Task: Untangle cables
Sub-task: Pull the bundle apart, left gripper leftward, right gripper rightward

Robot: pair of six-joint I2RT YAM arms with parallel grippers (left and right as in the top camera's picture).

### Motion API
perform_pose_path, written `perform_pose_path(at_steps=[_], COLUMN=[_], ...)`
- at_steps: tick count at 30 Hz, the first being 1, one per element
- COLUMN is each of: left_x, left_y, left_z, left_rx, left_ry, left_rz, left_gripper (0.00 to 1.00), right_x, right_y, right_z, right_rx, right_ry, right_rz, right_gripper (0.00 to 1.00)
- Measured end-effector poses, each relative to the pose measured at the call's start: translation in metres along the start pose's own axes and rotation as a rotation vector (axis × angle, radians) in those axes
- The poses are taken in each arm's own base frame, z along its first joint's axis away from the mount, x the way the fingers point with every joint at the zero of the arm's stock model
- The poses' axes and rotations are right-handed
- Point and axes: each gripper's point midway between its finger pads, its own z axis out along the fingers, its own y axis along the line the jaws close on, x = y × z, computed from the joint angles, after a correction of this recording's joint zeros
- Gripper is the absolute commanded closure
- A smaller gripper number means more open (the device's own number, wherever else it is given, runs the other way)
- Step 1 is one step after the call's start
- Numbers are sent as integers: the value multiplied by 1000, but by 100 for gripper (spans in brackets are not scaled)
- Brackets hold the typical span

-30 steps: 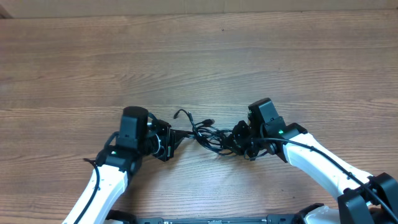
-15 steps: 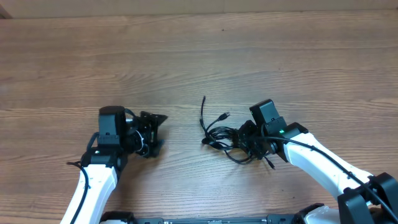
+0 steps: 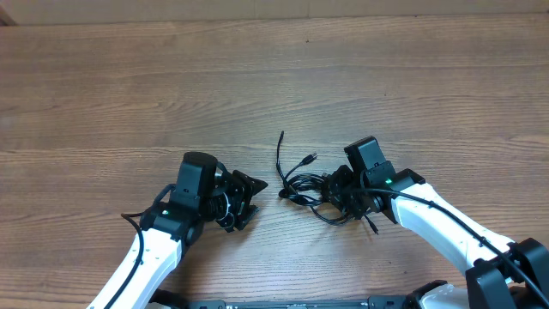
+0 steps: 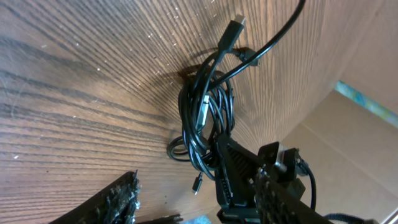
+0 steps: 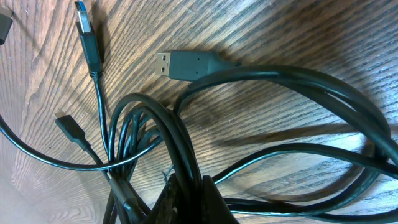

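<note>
Returned toward the tangle: left gripper (image 3: 250,202), spread and empty.
Opposite, right gripper (image 3: 340,196) pinches the cables (image 3: 302,186); bundle lies just ahead of the left one, long axis running gripper to gripper.

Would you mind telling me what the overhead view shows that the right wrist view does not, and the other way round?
Only the overhead view shows both arms: the left gripper is open and apart from the tangle, the right gripper is shut on the cables, and one free end points away across the table. Only the right wrist view shows the plug tips close up: a wide flat plug, a blue-tipped plug and a small plug. Both show the cables looped over one another on wood.
</note>
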Motion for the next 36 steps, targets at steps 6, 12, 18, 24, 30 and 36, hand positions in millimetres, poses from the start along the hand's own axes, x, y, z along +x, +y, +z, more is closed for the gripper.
perform_pose_path(at_steps=[6, 12, 18, 24, 30, 36], left_x=[7, 9, 10, 11, 12, 21], left_y=[-15, -3, 2, 7, 2, 6], left_z=[18, 55, 72, 79, 79, 84], left_rx=[38, -21, -35, -52, -34, -50], left_ry=[8, 62, 101, 113, 115, 106], left_rz=[34, -22, -37, -42, -34, -8], left_gripper=[44, 50, 58, 64, 67, 82], right_x=[0, 0, 0, 0, 0, 0], right_y=[0, 0, 0, 0, 0, 0], right_z=[0, 0, 0, 0, 0, 0], right_rx=[0, 1, 0, 1, 1, 1], right_ry=[0, 1, 0, 1, 0, 0], right_rz=[0, 1, 0, 0, 0, 0], right_gripper=[96, 96, 96, 96, 96, 96])
